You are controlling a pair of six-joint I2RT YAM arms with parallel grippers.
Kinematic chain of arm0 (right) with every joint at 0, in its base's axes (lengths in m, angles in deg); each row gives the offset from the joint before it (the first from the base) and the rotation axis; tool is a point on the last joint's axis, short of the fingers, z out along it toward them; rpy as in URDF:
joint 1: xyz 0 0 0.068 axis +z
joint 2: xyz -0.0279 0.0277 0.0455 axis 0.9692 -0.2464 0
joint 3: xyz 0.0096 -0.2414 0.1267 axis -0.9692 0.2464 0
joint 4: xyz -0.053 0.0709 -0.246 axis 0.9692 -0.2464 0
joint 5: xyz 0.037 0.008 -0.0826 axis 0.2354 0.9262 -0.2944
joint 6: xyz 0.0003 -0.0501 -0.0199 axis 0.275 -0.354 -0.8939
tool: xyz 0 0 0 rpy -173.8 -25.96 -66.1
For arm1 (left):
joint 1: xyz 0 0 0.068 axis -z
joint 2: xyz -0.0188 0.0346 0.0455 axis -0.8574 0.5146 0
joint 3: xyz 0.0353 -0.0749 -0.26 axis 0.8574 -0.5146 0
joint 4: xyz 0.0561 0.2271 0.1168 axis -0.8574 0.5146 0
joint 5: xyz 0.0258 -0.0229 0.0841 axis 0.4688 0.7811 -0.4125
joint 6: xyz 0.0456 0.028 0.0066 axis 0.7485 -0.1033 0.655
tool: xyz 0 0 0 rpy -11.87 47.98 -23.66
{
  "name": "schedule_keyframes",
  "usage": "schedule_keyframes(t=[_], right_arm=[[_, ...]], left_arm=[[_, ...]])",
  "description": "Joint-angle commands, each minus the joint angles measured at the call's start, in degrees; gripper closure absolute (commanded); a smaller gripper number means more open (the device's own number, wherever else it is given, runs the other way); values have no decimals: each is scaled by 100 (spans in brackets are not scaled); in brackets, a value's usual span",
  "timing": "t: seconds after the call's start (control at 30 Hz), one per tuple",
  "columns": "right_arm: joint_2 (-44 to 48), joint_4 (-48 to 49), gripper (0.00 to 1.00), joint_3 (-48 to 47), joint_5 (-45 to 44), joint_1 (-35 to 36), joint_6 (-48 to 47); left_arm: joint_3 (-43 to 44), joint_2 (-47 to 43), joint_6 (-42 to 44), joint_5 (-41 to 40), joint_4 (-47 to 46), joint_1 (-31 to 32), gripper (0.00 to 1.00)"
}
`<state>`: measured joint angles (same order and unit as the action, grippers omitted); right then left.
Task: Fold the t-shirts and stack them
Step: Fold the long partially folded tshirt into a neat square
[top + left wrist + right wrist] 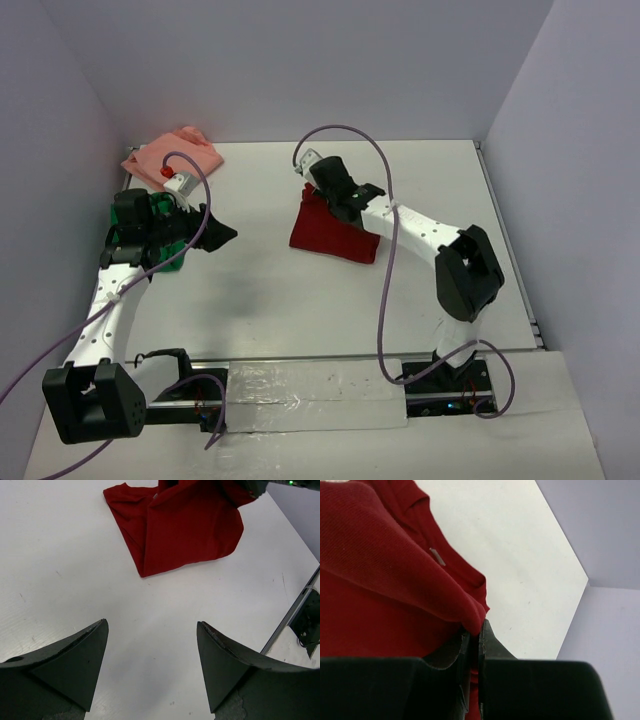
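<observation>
Within right tool (476, 632), rumpled red t-shirt (380, 580)

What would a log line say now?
right end effector: shut on dark red t-shirt; left end effector: open, empty; pink t-shirt: far-left corner

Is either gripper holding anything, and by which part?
Right gripper pinches the dark red t-shirt by a bunched fold near its collar. Left gripper is open, empty.
</observation>
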<state>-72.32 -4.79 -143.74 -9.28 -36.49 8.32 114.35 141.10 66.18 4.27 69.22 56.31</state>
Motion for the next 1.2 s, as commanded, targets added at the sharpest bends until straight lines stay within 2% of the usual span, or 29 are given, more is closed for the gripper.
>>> schedule_keyframes(t=[0.0, 0.33, 0.37, 0.4, 0.47, 0.53, 0.57, 0.83, 0.93, 1.07, 1.17], right_arm=[[-376, 525, 100, -455, -120, -188, -220], [-1062, 649, 100, -841, -146, -487, -176], [-1133, 623, 81, -885, -190, -514, -168], [-1255, 658, 69, -894, -208, -549, -185], [-1344, 990, 30, -807, -418, -655, -211], [-1397, 1193, 22, -676, -437, -725, -255], [-1423, 1316, 13, -666, -506, -769, -203], [-1284, 1607, 12, -482, -507, -831, -10], [-880, 1231, 19, -376, -60, -778, 454], [-256, 563, 25, -139, 1159, -664, 912], [-289, 9, 32, -313, 1339, -585, 1212]], left_arm=[[99, -59, 62, 137, -18, -35, 20], [90, -24, 254, 198, -1, -35, 20], [90, -32, 273, 207, 8, -35, 20], [90, -32, 273, 233, 8, -35, 19], [90, -32, 273, 251, 8, -35, 20], [90, -15, 273, 277, 8, -35, 20], [90, -15, 273, 286, 8, -35, 19], [64, -6, 282, 295, 8, -35, 19], [55, -15, 273, 304, -18, -35, 19], [38, 3, 264, 277, -62, -35, 19], [55, 29, 264, 295, -36, -35, 19]])
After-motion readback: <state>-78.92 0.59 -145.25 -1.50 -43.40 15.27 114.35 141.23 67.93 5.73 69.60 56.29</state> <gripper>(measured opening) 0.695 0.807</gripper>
